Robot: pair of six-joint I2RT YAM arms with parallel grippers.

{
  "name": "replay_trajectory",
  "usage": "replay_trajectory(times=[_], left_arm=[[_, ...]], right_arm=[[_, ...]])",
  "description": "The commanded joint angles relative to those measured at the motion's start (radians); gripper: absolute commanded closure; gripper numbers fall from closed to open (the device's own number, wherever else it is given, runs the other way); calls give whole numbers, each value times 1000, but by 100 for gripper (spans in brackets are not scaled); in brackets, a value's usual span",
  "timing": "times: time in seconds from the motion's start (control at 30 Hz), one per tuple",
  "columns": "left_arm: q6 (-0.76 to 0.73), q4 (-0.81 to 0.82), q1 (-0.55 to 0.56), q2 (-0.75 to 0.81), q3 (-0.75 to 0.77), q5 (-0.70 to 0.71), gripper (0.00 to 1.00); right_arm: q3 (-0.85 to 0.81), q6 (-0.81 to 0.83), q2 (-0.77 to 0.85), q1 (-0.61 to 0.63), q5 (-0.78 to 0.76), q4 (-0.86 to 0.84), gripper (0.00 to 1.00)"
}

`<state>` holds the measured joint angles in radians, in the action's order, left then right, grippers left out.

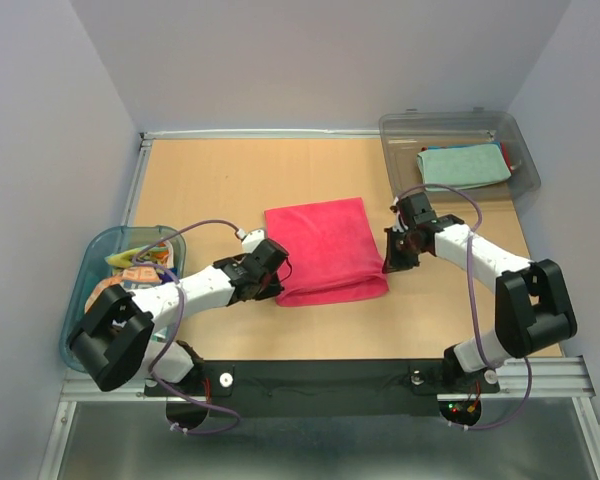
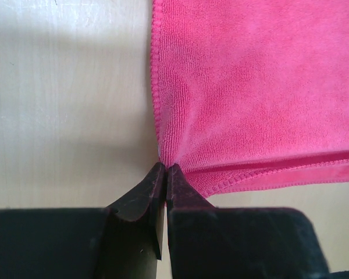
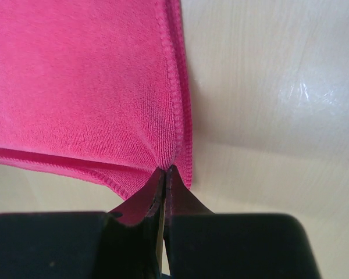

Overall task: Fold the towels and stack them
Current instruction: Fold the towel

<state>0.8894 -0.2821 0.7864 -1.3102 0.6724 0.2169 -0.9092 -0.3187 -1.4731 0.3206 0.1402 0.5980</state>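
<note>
A magenta pink towel [image 1: 325, 250] lies folded once on the table centre, its open edge toward the arms. My left gripper [image 1: 277, 283] is shut on the towel's near left corner [image 2: 168, 157]. My right gripper [image 1: 390, 262] is shut on the near right corner [image 3: 173, 157]. Both pinch the top layer at the hem, which puckers at the fingertips. A folded teal towel [image 1: 462, 165] lies in the clear grey bin [image 1: 525, 160] at the back right. Several mixed-colour towels [image 1: 138, 262] sit bunched in the blue-rimmed tub [image 1: 88, 262] at the left.
The tub stands beside my left arm at the table's left edge. The grey bin stands in the far right corner. A metal rail runs along the near edge under the arm bases.
</note>
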Motion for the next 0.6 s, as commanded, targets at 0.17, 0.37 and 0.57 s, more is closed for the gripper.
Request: replay_trajectory(times=[0.17,0.37,0.57], left_arm=[[3,15,10,-34,-43,19,75],[19,-34,31,74,-39,13,28],[34,-91,65,235,-31,9,17]], right_arm=[[55,-37,-52,-14,-60,5,79],[43,-40,85,-12,-42,38,52],[-2,-33,178,3,-24,106,50]])
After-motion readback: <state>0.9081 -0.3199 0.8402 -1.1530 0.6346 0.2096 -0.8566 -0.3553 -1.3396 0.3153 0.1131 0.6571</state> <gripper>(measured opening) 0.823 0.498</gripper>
